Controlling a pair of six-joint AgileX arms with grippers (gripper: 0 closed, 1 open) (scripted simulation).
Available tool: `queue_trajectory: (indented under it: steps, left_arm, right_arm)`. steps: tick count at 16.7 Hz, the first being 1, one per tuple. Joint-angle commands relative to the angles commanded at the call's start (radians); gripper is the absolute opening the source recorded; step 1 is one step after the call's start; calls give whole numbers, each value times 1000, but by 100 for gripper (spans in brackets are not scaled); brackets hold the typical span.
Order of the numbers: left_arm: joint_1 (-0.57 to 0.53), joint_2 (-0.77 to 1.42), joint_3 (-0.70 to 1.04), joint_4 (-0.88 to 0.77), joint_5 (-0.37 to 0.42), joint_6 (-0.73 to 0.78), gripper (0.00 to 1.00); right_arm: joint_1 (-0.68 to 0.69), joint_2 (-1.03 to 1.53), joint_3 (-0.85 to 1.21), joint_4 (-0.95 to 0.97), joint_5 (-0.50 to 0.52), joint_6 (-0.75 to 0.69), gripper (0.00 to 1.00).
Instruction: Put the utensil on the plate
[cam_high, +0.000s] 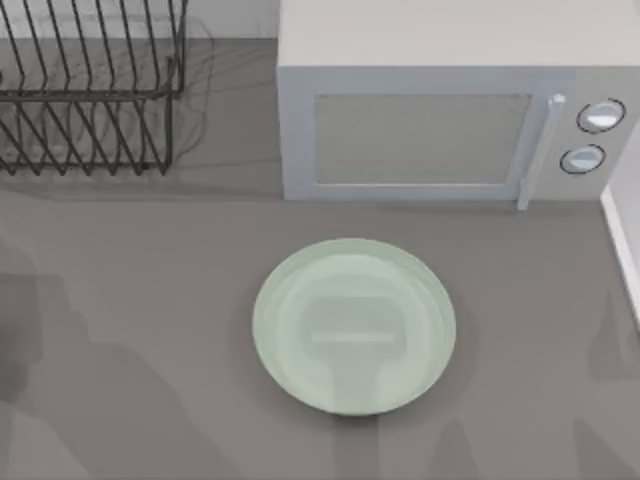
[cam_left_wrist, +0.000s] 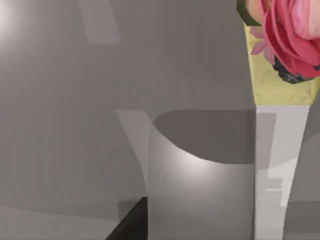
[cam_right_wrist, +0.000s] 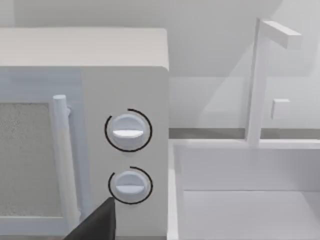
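Observation:
The pale green round plate (cam_high: 354, 326) lies flat on the grey table, in front of the microwave and slightly right of the table's middle, with nothing on it. The utensil is out of view. In the left wrist view a dark corner of my left gripper (cam_left_wrist: 131, 224) juts in at the edge, before grey surfaces. In the right wrist view a dark part of my right gripper (cam_right_wrist: 98, 223) sits low in front of the microwave's dials (cam_right_wrist: 128, 131).
A white microwave (cam_high: 440, 120) stands at the back, its handle (cam_high: 540, 150) and two dials on its right. A black wire dish rack (cam_high: 90, 90) fills the back left. A white sink (cam_right_wrist: 250, 200) with a tap (cam_right_wrist: 260, 80) adjoins the microwave's right. Pink flowers (cam_left_wrist: 292, 35) show near the left arm.

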Motion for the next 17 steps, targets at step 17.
queue_trajectory:
  steps: [17]
  left_arm:
    - [-2, -158, 207, -370, 20, -5, 0]
  right_arm:
    - [0, 0, 0, 0, 0, 0, 100]
